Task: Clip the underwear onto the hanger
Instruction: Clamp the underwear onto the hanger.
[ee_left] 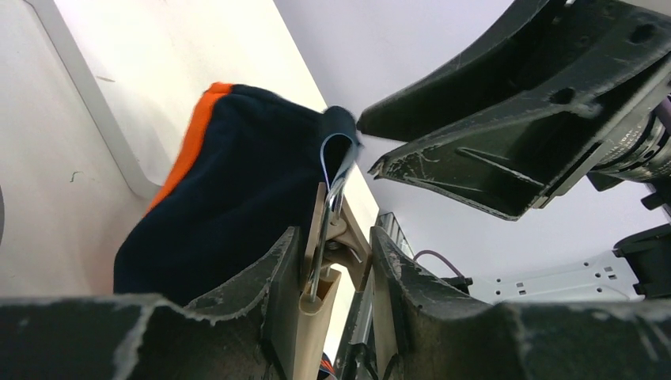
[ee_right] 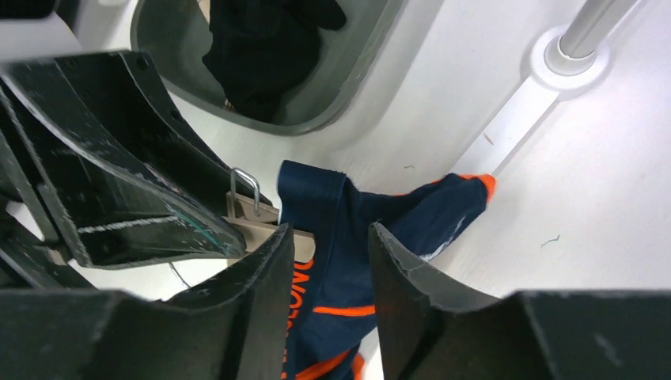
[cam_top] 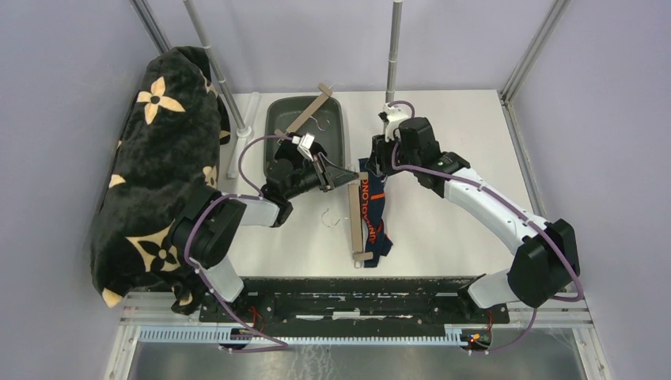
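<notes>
Left claw (ee_left: 334,241): narrow; my two fingers are closed on the end clip (ee_left: 316,297) of the hanger (cam_top: 357,220), with its beige body and wire spring pressed between them.
Right claw (ee_right: 331,229): narrow too, with nothing pinched between my fingers. It sits just beside my left claw, and the tips of the two almost meet at the clip.
Underwear: navy with orange trim and orange lettering. Its far end is lifted up at the clip, and the rest trails along the hanger bar toward my bases, lying on the surface (cam_top: 451,127).
Cloth at the clip: a corner of the fabric touches the clip's mouth. I cannot tell whether it sits inside.
Hanger: a beige bar lying lengthwise between my two arms. Its far end is in my left claw, and its wire hook (cam_top: 328,219) points to my left.
Bin (cam_top: 275,119): gray, at the far side of the surface behind my left claw. It holds dark cloth (ee_right: 261,47), and a second hanger (cam_top: 310,113) leans across its rim.
Blanket (cam_top: 158,158): black with gold flowers, draped over the frame at my left.
</notes>
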Controlling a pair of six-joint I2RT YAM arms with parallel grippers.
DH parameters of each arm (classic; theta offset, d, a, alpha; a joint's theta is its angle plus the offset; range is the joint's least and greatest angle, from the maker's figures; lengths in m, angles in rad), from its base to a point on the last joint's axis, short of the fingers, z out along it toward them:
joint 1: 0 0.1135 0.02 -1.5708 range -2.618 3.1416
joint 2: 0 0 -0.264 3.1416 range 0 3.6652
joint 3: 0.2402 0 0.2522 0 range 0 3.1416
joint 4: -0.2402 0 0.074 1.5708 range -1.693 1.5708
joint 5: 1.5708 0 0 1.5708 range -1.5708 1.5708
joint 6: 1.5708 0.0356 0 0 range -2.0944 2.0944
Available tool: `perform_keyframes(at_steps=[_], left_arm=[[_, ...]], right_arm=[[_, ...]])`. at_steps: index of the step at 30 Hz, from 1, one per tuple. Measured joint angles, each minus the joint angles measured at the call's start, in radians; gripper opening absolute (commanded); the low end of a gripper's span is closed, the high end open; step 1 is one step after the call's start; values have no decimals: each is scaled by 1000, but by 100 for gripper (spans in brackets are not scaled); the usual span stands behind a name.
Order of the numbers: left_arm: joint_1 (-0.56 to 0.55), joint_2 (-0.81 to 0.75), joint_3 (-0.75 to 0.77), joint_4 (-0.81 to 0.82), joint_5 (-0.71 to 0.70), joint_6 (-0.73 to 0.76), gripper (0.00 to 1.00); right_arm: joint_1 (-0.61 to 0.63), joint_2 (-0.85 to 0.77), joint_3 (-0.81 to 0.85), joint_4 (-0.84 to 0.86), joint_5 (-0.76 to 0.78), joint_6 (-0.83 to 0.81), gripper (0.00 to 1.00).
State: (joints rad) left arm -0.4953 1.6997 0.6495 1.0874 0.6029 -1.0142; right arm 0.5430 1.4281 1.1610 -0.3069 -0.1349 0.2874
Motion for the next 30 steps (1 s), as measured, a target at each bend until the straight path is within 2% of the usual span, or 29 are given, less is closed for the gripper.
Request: perform_keyframes(at_steps=[3, 5, 12, 16, 30], left_arm=[[0, 23, 11, 4, -1, 0, 28], [0, 39, 21, 6, -2, -1, 28], [0, 76, 66, 3, -26, -1, 28], [0, 80, 95, -9, -38, -1, 28], [0, 123, 154, -13, -49, -24, 28]], right_arm=[[-9, 0, 0, 8, 13, -2, 64], [-11, 0, 0, 9, 27, -1, 65], [-6, -48, -87, 31, 31, 21, 65], [37, -68, -145, 48, 30, 35, 64], [76, -22, -236, 222, -45, 58, 62]])
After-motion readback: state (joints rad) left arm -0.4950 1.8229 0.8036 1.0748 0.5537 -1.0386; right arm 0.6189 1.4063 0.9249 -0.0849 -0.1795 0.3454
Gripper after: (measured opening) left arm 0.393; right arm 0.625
